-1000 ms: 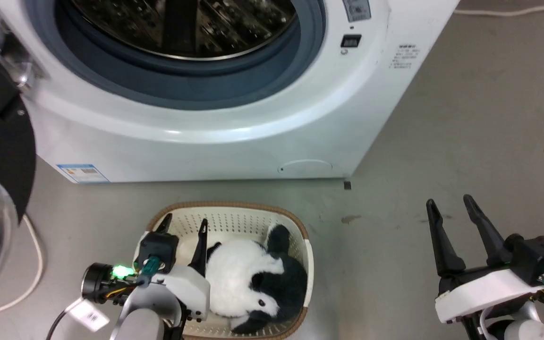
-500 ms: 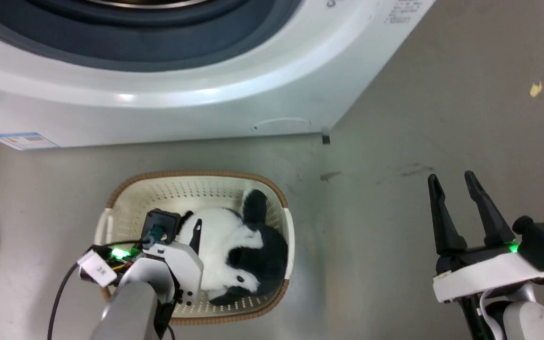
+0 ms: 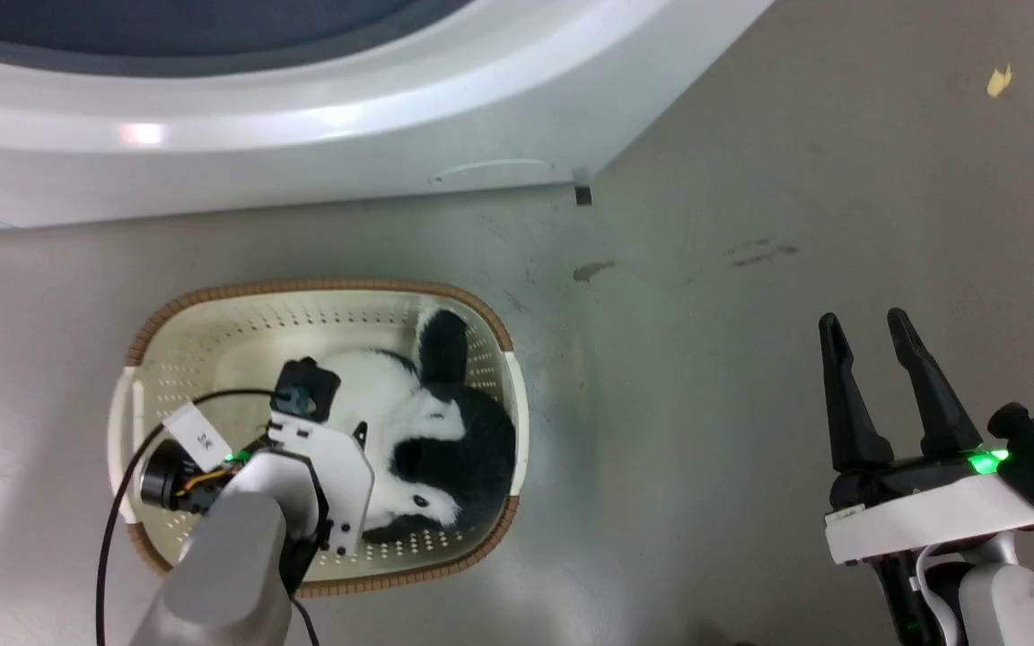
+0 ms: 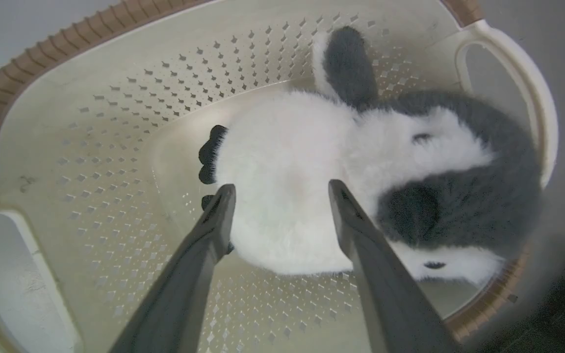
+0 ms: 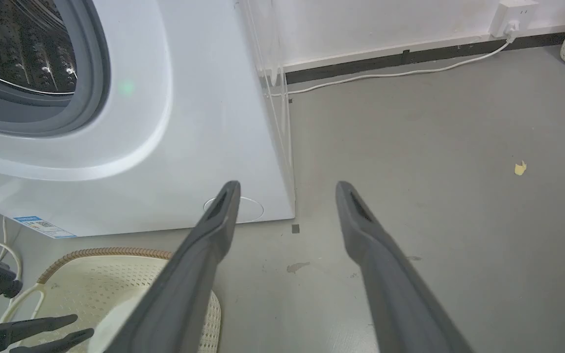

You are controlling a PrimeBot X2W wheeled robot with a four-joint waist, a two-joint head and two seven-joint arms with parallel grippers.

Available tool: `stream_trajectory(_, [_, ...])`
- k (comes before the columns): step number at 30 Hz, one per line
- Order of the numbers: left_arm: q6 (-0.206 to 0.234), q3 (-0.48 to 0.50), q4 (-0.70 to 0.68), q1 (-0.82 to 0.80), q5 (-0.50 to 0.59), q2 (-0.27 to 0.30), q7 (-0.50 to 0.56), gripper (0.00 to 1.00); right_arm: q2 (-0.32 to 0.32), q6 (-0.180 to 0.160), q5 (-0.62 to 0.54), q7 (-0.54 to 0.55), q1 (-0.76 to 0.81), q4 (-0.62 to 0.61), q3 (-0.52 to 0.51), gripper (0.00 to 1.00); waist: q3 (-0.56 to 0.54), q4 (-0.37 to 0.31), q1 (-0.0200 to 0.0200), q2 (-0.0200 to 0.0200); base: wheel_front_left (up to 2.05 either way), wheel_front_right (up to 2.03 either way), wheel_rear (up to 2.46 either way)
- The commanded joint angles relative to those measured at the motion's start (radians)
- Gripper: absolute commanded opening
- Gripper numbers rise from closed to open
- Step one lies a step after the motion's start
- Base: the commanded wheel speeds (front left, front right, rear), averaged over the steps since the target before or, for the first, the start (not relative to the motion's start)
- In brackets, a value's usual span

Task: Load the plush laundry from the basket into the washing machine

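Along the top left of the head view runs the large white front-loading washing machine, its grey rubber door seal at the upper edge. Just before it, on the grey floor, stands the small cream-white perforated plastic basket with a brown woven-look rim. The left gripper reaches down into the basket, its jaws spread fairly wide and holding nothing. In the left wrist view its two dark fingers frame the white body of the fluffy black-and-white panda soft toy; whether the tips touch the fur I cannot tell. The panda soft toy lies in the right half of the basket, one black limb up against the perforated wall. Further right, well apart from the basket, the right gripper hovers over the floor, jaws parted and holding nothing. A small yellow scrap lies on the floor at the far right.
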Motion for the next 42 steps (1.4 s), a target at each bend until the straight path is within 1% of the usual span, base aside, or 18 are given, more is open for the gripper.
stream_trajectory(1, [-0.004,-0.007,0.028,-0.035,-0.014,0.009,0.010,1.00,0.002,0.000,0.015,-0.010,-0.023,-0.006,0.003,1.00,0.024,-0.012,-0.0001,0.0000,0.00,0.00,0.00])
stream_trajectory(8, [-0.011,-0.062,0.092,-0.104,-0.066,0.010,0.054,1.00,0.002,0.000,0.050,-0.025,-0.033,-0.011,0.009,1.00,0.087,-0.037,-0.0001,0.0000,0.00,0.00,0.00])
stream_trajectory(13, [-0.016,-0.103,0.145,-0.157,-0.092,0.029,0.102,1.00,0.002,-0.001,0.074,-0.035,-0.039,-0.018,0.012,1.00,0.130,-0.054,-0.0001,0.0000,0.00,0.00,0.00])
stream_trajectory(16, [-0.013,-0.125,0.177,-0.191,-0.088,0.045,0.114,1.00,0.002,-0.001,0.087,-0.041,-0.041,-0.023,0.012,1.00,0.157,-0.063,-0.0001,0.0000,0.00,0.00,0.00])
stream_trajectory(22, [-0.003,-0.150,0.242,-0.238,-0.102,0.058,0.119,1.00,0.002,-0.001,0.111,-0.054,-0.050,-0.026,0.011,1.00,0.206,-0.084,-0.0001,0.0000,0.00,0.00,0.00])
stream_trajectory(23, [0.000,-0.153,0.253,-0.244,-0.105,0.060,0.121,0.56,0.002,-0.001,0.116,-0.056,-0.053,-0.026,0.011,1.00,0.214,-0.088,-0.0001,0.0000,0.00,0.00,0.00])
stream_trajectory(24, [0.000,-0.157,0.264,-0.251,-0.108,0.063,0.121,0.20,0.002,-0.001,0.120,-0.058,-0.056,-0.025,0.011,1.00,0.221,-0.091,-0.0001,0.0000,0.00,0.00,0.00])
stream_trajectory(25, [0.000,-0.160,0.274,-0.257,-0.112,0.065,0.121,0.00,0.002,-0.001,0.125,-0.060,-0.059,-0.024,0.012,1.00,0.228,-0.094,-0.0001,0.0000,0.00,0.00,0.00])
stream_trajectory(30, [0.015,-0.165,0.327,-0.283,-0.139,0.080,0.098,0.00,0.002,-0.001,0.143,-0.071,-0.081,-0.014,0.022,1.00,0.250,-0.120,-0.0001,0.0000,0.00,0.00,0.00])
stream_trajectory(35, [0.038,-0.160,0.389,-0.297,-0.182,0.103,0.035,0.00,0.002,-0.001,0.166,-0.083,-0.120,0.005,0.032,1.00,0.246,-0.161,-0.0001,0.0000,0.00,0.00,0.00])
stream_trajectory(39, [0.033,-0.163,0.428,-0.285,-0.212,0.086,-0.027,0.00,0.003,-0.001,0.146,-0.091,-0.116,0.019,0.008,1.00,0.187,-0.142,-0.0001,0.0000,0.00,0.00,0.00])
stream_trajectory(42, [0.019,-0.152,0.452,-0.266,-0.252,0.058,-0.101,0.00,0.003,-0.001,0.121,-0.098,-0.089,0.030,-0.024,1.00,0.117,-0.113,-0.0001,0.0000,0.00,0.00,0.00])
